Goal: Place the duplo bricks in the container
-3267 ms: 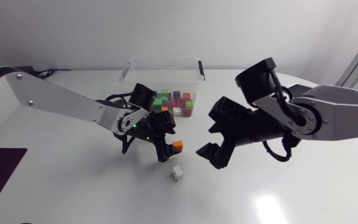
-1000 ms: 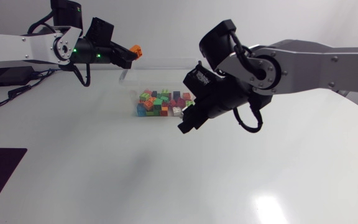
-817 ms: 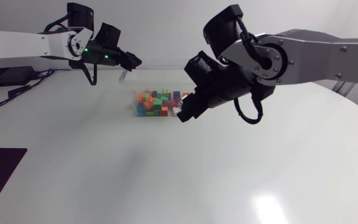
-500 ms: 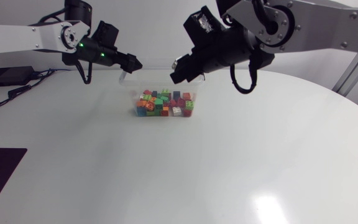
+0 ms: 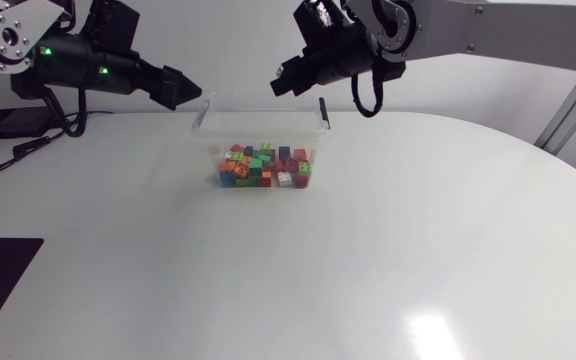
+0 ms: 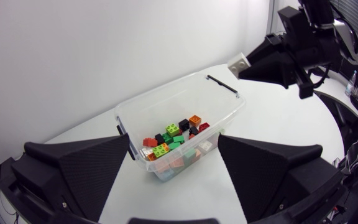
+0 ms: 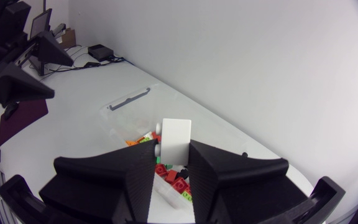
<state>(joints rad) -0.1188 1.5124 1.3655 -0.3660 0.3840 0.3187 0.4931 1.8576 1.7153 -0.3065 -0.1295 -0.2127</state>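
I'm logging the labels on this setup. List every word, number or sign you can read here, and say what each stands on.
No text can be read in any view.
The clear container and the duplo bricks in it show no legible print.
The white brick held in the right gripper shows a plain face.
The left gripper bears no visible marking.

We look down on a glossy white bench (image 5: 388, 250) whose edge curves round to one side of the container (image 5: 263, 97), a clear plastic box that stands directly on it. The container sits upright and lidless, close to the bench's back edge by the wall, with a black latch (image 6: 222, 84) at each short end. In front of the container and to both sides of it the bench spreads wide, catching a bright glare spot (image 5: 430, 330) well in front of it.
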